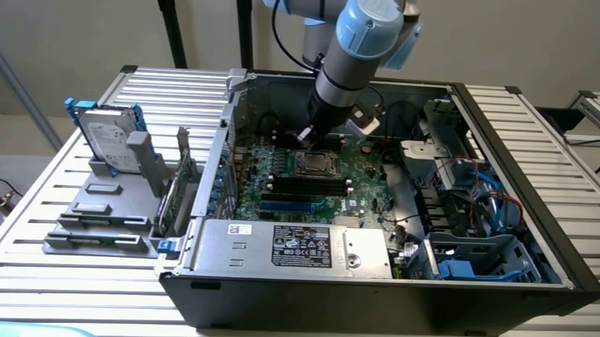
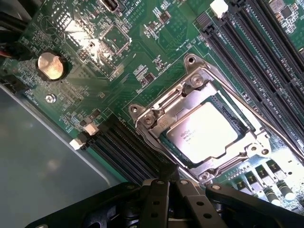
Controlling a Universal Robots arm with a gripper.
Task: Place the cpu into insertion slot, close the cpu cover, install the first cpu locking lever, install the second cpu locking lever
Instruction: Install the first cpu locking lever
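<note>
Silvery-beige square cpu [image 2: 209, 135] beneath thin silver metal cpu cover [image 2: 190, 92]; black gripper [image 2: 172, 184] closed, empty, just beside it. Risk: a slip could scrape green circuit board [image 2: 142, 47] (cover might spring up).

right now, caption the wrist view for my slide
Shut hand at the edge of the cpu cover, which lies down over the cpu.
</note>
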